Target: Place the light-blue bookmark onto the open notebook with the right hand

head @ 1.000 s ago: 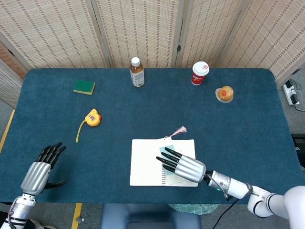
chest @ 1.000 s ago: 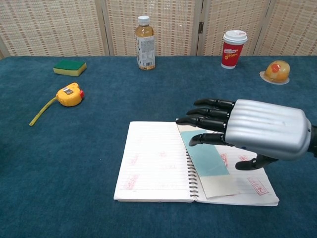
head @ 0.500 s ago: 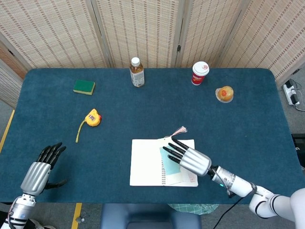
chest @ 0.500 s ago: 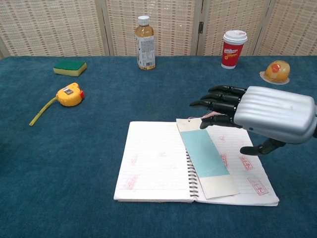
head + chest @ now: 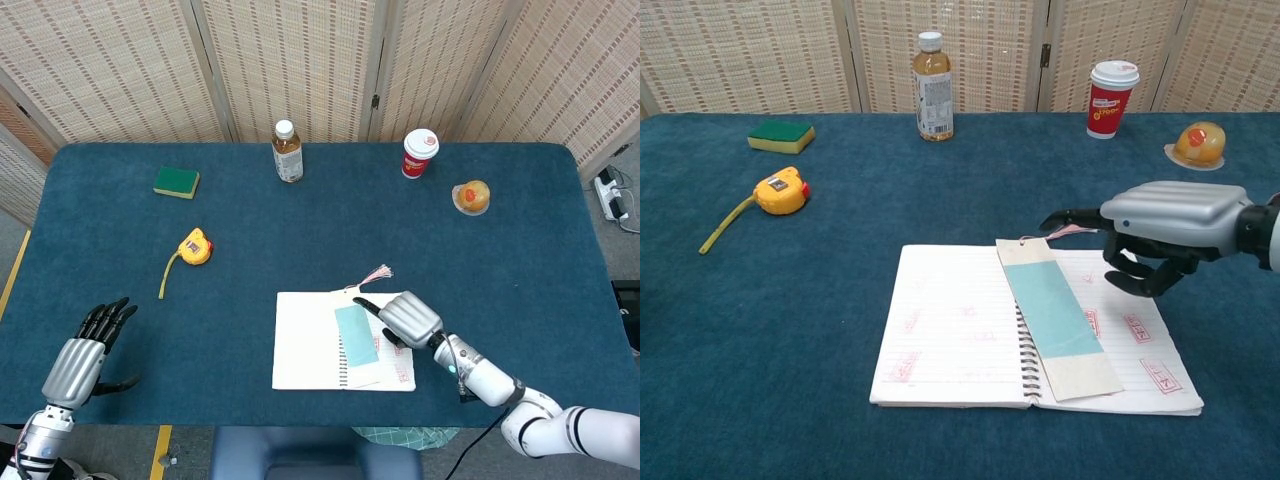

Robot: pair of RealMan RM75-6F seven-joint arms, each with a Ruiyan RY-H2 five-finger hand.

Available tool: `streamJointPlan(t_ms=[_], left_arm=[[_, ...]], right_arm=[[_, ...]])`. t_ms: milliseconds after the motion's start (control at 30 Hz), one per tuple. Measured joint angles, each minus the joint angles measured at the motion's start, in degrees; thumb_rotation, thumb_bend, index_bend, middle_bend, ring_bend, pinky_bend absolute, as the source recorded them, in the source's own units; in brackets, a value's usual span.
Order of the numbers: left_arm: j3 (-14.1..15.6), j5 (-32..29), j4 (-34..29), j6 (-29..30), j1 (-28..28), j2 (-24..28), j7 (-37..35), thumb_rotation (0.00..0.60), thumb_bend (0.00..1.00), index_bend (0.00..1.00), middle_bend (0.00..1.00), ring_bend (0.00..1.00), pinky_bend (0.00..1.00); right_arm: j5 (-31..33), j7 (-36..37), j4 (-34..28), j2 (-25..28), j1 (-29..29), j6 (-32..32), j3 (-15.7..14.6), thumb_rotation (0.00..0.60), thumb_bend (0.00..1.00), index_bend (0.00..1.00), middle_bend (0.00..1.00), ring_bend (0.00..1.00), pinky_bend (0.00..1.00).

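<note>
The open notebook (image 5: 305, 345) (image 5: 950, 330) lies near the table's front edge. The light-blue bookmark (image 5: 356, 335) (image 5: 1055, 310) rests flat along its spiral spine and right page, its pink tassel (image 5: 1070, 231) trailing off the top edge. My right hand (image 5: 408, 318) (image 5: 1160, 235) hovers over the notebook's upper right corner, just right of the bookmark. It holds nothing: most fingers are curled under the palm and one points toward the tassel. At the front left my left hand (image 5: 85, 355) is empty, with its fingers stretched out.
A tea bottle (image 5: 287, 152) (image 5: 933, 87) and a red cup (image 5: 419, 153) (image 5: 1112, 99) stand at the back. An orange item on a dish (image 5: 471, 196) sits back right. A green sponge (image 5: 177, 182) and a yellow tape measure (image 5: 194, 247) lie on the left.
My right hand has drawn off the bookmark toward the notebook's upper right and its spread fingers have curled in. The bookmark stays on the notebook. The left hand has not moved.
</note>
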Motion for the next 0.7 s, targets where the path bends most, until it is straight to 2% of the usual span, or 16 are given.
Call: streamJointPlan(t_ms=[133, 367, 700], left_arm=[[0.0, 0.1, -0.1, 0.2, 0.0, 0.1, -0.2, 0.600, 0.14, 0.05, 0.04, 0.00, 0.00], [-0.1, -0.1, 0.1, -0.2, -0.1, 0.2, -0.7, 0.600, 0.14, 0.05, 0.04, 0.00, 0.00], [-0.2, -0.4, 0.3, -0.3, -0.2, 0.3, -1.5, 0.600, 0.14, 0.05, 0.04, 0.00, 0.00]], right_arm=[[5.5, -1.5, -3.0, 1.1, 1.2, -4.0, 1.1, 0.600, 0.66, 0.08, 0.95, 1.00, 1.00], [14.7, -4.6, -6.5, 1.7, 4.2, -9.5, 2.4, 0.600, 0.67, 0.08, 0.96, 1.00, 1.00], [23.7, -12.7, -7.9, -0.4, 8.2, -9.4, 2.6, 0.600, 0.67, 0.08, 0.98, 1.00, 1.00]])
